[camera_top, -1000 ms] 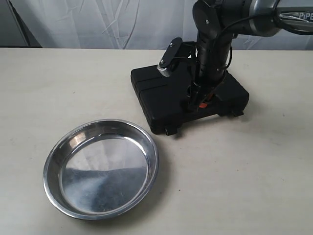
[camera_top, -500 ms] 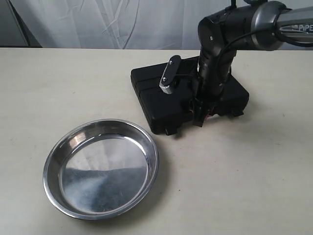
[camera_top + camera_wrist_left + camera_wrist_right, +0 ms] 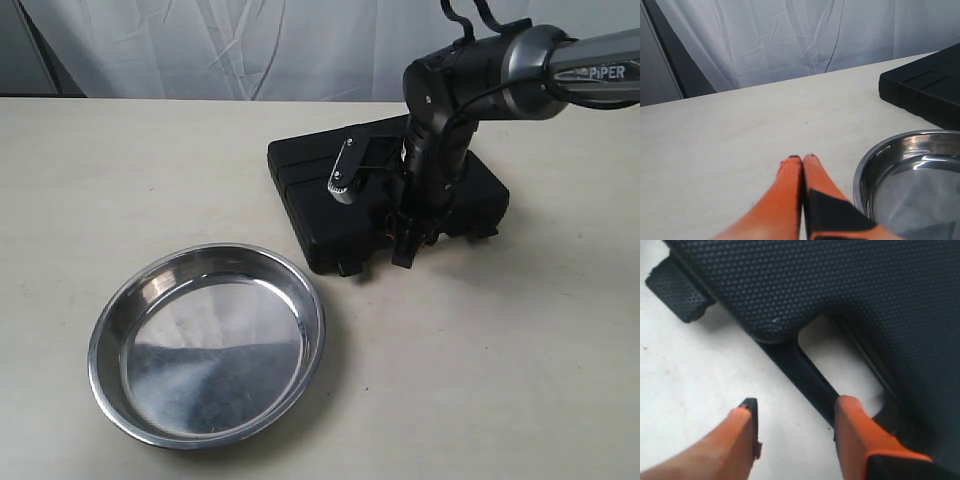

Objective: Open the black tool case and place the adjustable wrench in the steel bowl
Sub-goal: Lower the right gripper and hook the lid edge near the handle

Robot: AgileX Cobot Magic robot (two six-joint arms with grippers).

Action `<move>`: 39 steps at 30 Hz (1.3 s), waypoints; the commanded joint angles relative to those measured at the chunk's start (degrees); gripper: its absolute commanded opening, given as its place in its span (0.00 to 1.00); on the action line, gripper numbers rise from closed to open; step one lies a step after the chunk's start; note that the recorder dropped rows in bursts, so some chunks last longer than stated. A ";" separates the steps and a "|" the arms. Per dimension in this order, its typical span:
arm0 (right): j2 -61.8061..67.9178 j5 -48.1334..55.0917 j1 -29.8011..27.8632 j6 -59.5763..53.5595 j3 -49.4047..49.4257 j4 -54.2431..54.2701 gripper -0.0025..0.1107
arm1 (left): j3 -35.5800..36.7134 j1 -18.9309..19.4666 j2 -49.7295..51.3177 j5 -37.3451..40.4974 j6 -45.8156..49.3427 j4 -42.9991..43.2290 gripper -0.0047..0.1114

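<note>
The flat, rectangular black plastic tool case [image 3: 305,205] lies shut on the pale surface [image 3: 520,380] with its ribbed lid down, so the opening step is not yet done. The small adjustable wrench is nowhere in view; I judge that it sits inside the closed case. The wide, shallow, shiny stainless steel bowl [image 3: 205,350] stands near the case but apart from it, closer to the exterior camera and further left, and holds nothing.

At the case's near edge the right end effector [image 3: 797,407] has its orange fingers [image 3: 855,430] apart, astride the bar of the built-in handle [image 3: 805,380]. One finger is in the handle opening, the other outside it over the surface. As far as the right wrist view shows, neither pad presses the bar. One protruding latch [image 3: 675,287] shows further along the same edge; I cannot tell whether it is released.

The left end effector [image 3: 802,159] hovers high over the surface, its fingers together on nothing.

By my reading, every step is left: raising the lid, finding and taking the wrench, and carrying it to the bowl.
</note>
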 commanded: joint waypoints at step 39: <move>0.00 -5.34 -0.36 -0.43 0.22 2.35 0.12 | -0.07 0.11 0.20 -0.86 -0.21 -0.13 0.04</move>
